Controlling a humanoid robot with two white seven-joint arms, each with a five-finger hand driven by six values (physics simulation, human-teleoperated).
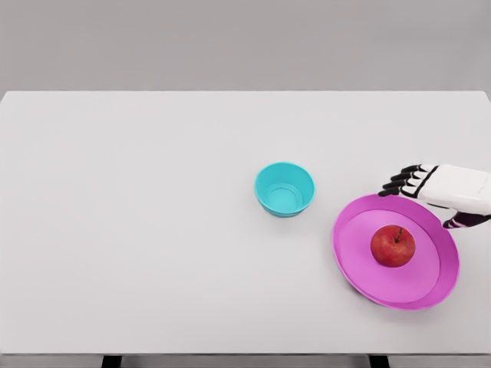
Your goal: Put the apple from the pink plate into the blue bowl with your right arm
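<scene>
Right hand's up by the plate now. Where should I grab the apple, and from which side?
Probably from above: wrap the right hand around the apple's round sides, fingers clear of the upright stem. It sits alone mid pink plate, whose raised rim would likely hinder a low sideways approach.

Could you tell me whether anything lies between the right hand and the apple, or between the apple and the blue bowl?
Nothing visible does. The right hand hovers at the pink plate's far rim, fingers open, with only bare plate between it and the apple. From the apple to the blue bowl, only the plate's rim and bare table intervene.
</scene>
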